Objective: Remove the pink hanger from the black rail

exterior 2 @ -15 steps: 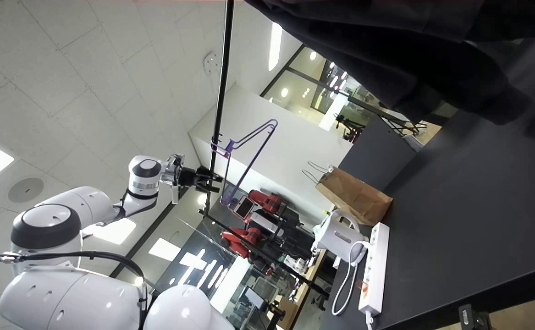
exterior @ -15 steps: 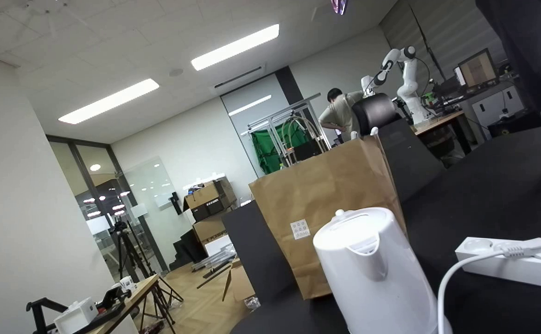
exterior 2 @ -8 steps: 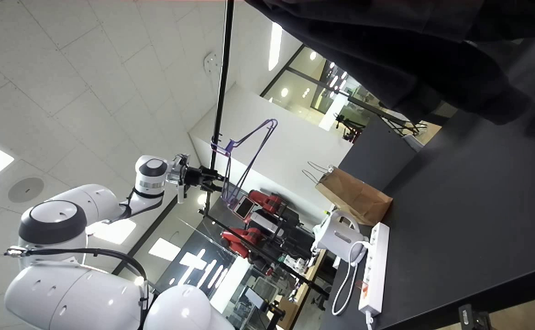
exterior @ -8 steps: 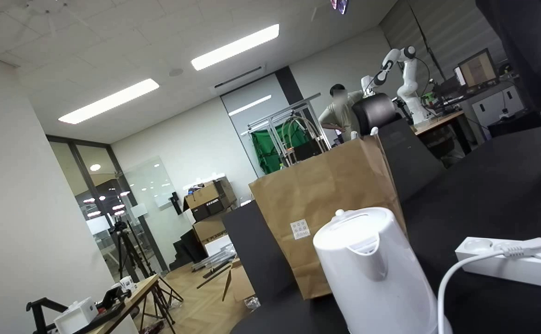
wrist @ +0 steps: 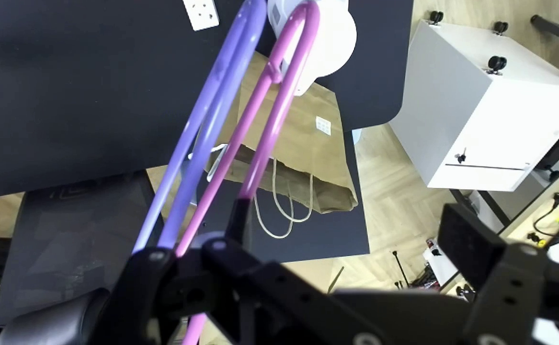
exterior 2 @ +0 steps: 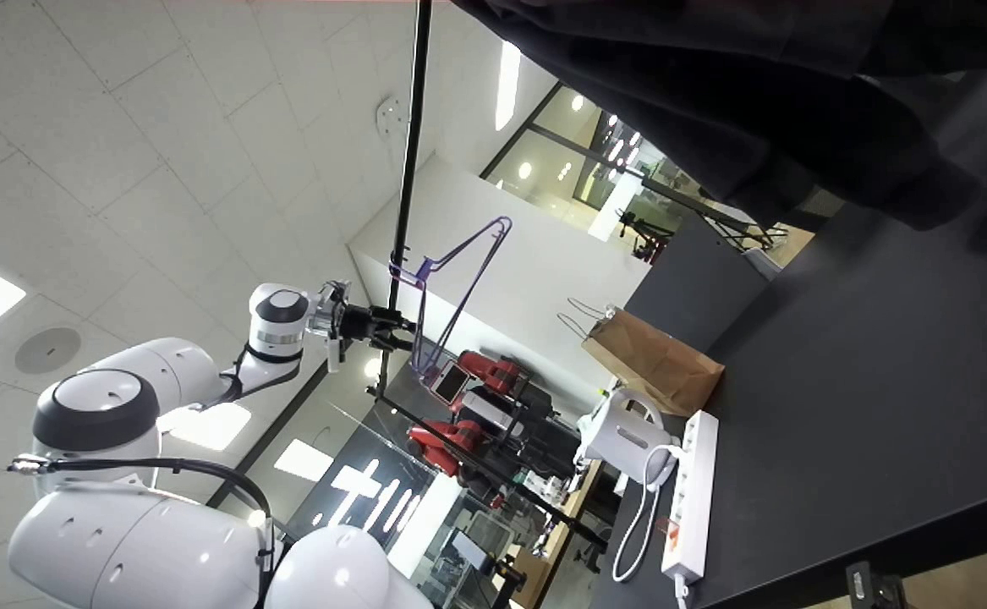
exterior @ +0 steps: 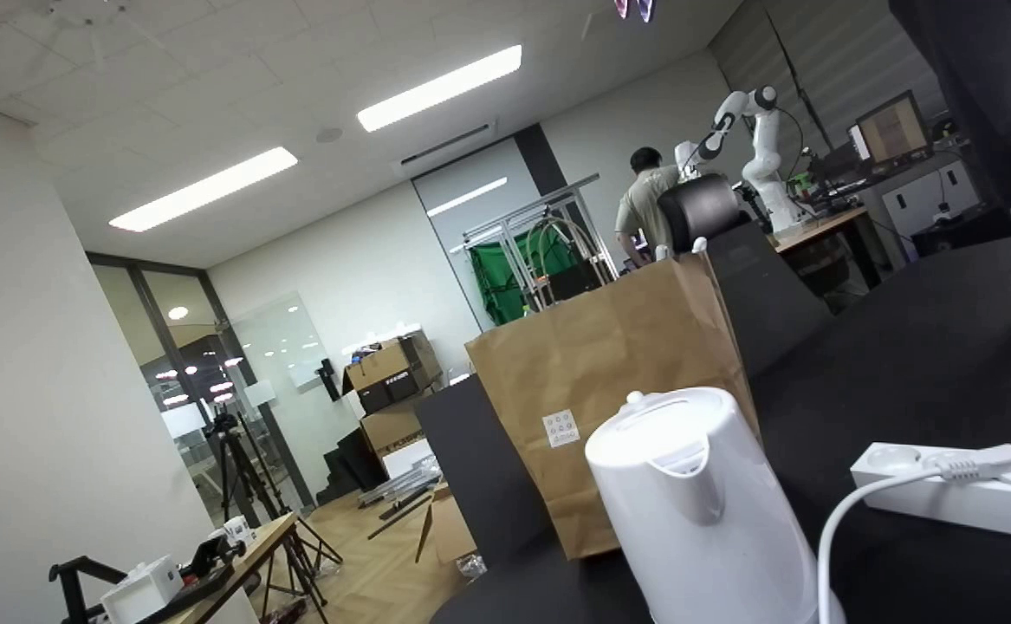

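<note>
The pink hanger (wrist: pixel 258 167) hangs beside a purple hanger (wrist: pixel 212 124) in the wrist view. In an exterior view both hangers overlap on the black rail (exterior 2: pixel 411 118), and in an exterior view both hangers' tips show at the top edge. My gripper (wrist: pixel 351 215) is open, its fingers wide apart. The left finger overlaps the pink hanger's tube; I cannot tell if they touch. Nothing shows between the fingers. In an exterior view the gripper (exterior 2: pixel 413 336) is beside the hangers, below their hooks. The pink hook is hard to make out.
A brown paper bag (exterior 2: pixel 654 355), a white kettle (exterior 2: pixel 628 440) and a white power strip (exterior 2: pixel 692 499) stand on the dark table (exterior 2: pixel 840 364) below. A dark garment (exterior 2: pixel 755 93) hangs farther along the rail. A white cabinet (wrist: pixel 451 115) stands beside the table.
The gripper has moved slightly toward the hangers. The hangers' outlines have swung a little apart and their tips have risen. The background person has turned.
</note>
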Motion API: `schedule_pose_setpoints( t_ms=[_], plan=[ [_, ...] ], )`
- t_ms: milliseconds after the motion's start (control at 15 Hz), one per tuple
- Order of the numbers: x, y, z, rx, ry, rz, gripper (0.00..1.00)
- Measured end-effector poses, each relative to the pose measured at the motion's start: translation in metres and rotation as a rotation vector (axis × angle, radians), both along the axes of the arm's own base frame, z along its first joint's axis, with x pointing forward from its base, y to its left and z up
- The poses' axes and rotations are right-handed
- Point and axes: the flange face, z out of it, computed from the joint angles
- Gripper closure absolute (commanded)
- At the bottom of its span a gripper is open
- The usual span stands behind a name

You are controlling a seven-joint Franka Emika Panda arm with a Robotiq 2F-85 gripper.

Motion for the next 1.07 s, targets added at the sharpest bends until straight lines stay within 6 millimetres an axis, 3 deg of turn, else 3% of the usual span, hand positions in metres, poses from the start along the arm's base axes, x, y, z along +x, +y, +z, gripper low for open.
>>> schedule_pose_setpoints(
  t_ms=[667,733,800,1067],
  plan=[
    [0.0,-0.02,0.01,0.01,-0.013,-0.037,0.0],
    [0.001,-0.022,0.01,0.01,-0.012,-0.041,0.25],
    [0.002,-0.023,0.01,0.01,-0.011,-0.044,0.27],
    [0.005,-0.027,0.007,0.008,-0.007,-0.057,0.55]
  ],
)
